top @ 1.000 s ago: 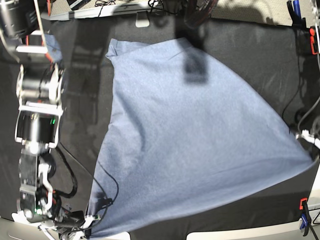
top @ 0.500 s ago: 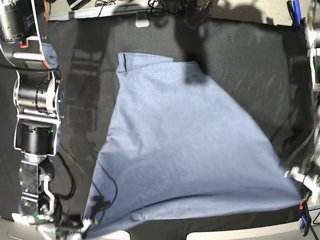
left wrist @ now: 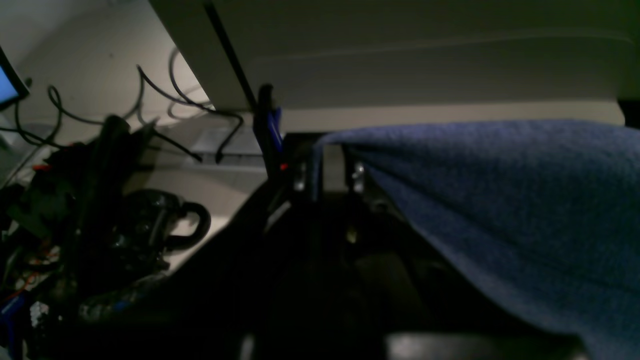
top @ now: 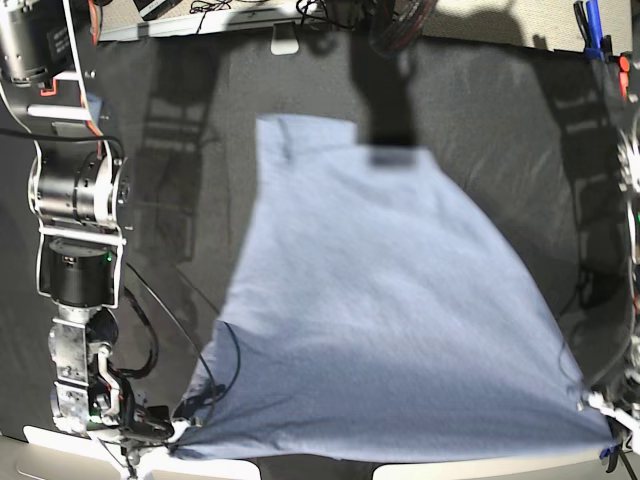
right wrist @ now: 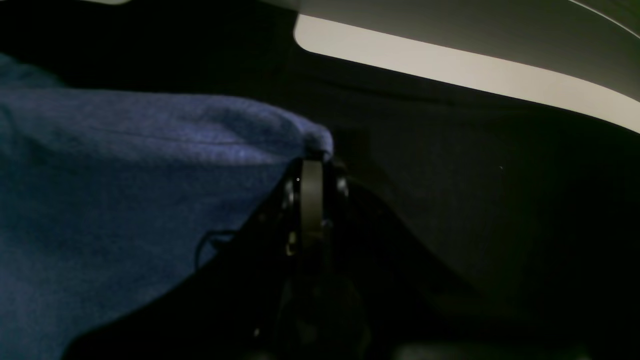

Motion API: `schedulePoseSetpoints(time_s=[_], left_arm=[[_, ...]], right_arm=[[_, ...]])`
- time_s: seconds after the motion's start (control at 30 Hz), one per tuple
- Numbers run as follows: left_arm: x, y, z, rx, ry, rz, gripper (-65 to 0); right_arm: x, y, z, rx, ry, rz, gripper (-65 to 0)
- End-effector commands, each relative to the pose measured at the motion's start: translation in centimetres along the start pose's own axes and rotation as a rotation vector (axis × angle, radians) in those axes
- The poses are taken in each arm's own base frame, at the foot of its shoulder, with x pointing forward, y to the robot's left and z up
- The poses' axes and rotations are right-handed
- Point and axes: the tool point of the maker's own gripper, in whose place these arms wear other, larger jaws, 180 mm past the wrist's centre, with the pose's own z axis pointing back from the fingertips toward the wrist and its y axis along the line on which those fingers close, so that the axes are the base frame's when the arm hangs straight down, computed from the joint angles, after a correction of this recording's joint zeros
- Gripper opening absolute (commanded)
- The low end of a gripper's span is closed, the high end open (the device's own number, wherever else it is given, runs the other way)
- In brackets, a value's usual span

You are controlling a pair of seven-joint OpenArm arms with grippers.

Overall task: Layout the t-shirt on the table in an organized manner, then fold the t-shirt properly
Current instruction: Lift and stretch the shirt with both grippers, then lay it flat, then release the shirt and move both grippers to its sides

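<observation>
Blue-grey knit is pinched in both pincers, so you've got 2 grips on 1 t-shirt. Right gripper: fingers clamped tight on a bunched corner of the fabric, w/ the cloth draping away to the wrist view's left. In the base view that gripper sits at bottom left, near the table's front edge. Left gripper: also clenched on a fabric corner, shirt falling off to the wrist view's right; in the base view it is at bottom right.

Between the 2 grippers the hem edge is pulled into a near-straight line along the front of the table. From there the t-shirt spreads back over the black cloth, narrowing to a blurred far end at upper centre. No lettering visible on the side facing up.

Outward: 1 dark cable loops over the shirt's left corner. 1 clamp at top right, 1 more at bottom right, partly cut off.
</observation>
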Motion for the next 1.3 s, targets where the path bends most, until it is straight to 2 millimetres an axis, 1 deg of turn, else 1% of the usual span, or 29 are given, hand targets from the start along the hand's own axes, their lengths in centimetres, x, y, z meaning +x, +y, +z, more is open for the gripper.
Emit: schedulePoseSetpoints(time_s=[0.0, 0.07, 0.17, 0.23, 0.27, 0.3, 0.33, 0.37, 0.57, 0.67, 0.77, 0.83, 0.93, 1.0, 1.07, 1.13, 1.2, 1.27], left_arm=[[3.5, 1.8, -0.3, 0.043, -0.086, -0.004, -65.0], [3.6, 2.1, -0.3, 0.055, -0.092, -0.016, -65.0], [3.4, 2.2, -0.2, 0.061, -0.084, -0.021, -65.0], [3.4, 2.2, -0.2, 0.061, -0.085, -0.021, -65.0], [3.4, 2.2, -0.2, 0.062, -0.085, -0.021, -61.3], [3.4, 2.3, -0.2, 0.062, -0.085, -0.022, -53.4], [3.5, 2.4, -0.2, 0.063, -0.088, -0.022, -47.7], [3.5, 2.4, -0.2, 0.064, -0.090, -0.023, -45.8], [3.4, 2.5, -0.2, 0.063, -0.084, -0.024, -46.0], [2.8, 2.6, -0.2, 0.064, -0.051, -0.024, -46.0], [1.8, 2.6, -0.1, 0.041, 0.007, -0.031, -46.1], [0.7, 1.9, 0.0, -0.030, 0.068, -0.073, -46.0], [-0.7, 2.4, 0.4, -0.041, 0.116, -0.100, -46.0], [-1.5, 2.9, 0.8, -0.036, 0.138, -0.062, -46.0], [-3.1, 3.3, 1.3, -0.035, 0.182, 0.010, -46.0], [-5.2, 3.0, 2.0, -0.051, 0.240, 0.054, -46.0], [-7.4, 2.0, 3.0, -0.108, 0.294, 0.057, -46.0], [-9.4, 1.0, 4.1, -0.155, 0.332, 0.043, -46.0]], right_arm=[[3.6, -1.0, 0.9, -0.021, -0.085, 0.004, -65.0], [3.7, -0.7, 0.8, -0.014, -0.090, -0.001, -65.0], [4.4, 0.3, 0.8, 0.035, -0.126, -0.054, -64.3], [4.8, 0.6, 0.8, 0.042, -0.146, -0.061, -48.3], [4.9, 0.6, 0.8, 0.043, -0.152, -0.061, -42.0], [4.9, 0.6, 0.8, 0.042, -0.152, -0.061, -37.8], [4.9, 0.6, 0.8, 0.042, -0.151, -0.061, -35.9], [4.9, 0.6, 0.8, 0.043, -0.149, -0.061, -35.7], [4.2, 0.7, 0.7, 0.044, -0.113, -0.061, -35.8], [3.7, 0.7, 0.7, 0.045, -0.082, -0.060, -35.8], [3.2, 0.8, 0.6, 0.051, -0.053, -0.055, -35.9], [2.8, 1.0, 0.6, 0.057, -0.036, -0.050, -35.9], [2.6, 1.5, 0.7, 0.084, -0.021, -0.045, -35.9], [2.2, 2.4, 0.8, 0.144, -0.005, -0.056, -35.9], [1.5, 4.0, 1.0, 0.224, 0.018, -0.062, -36.0], [0.2, 5.3, 1.2, 0.281, 0.048, -0.074, -37.1], [-1.7, 6.2, 1.3, 0.307, 0.090, -0.085, -38.7], [-3.9, 7.0, 1.6, 0.326, 0.121, -0.092, -38.7]])
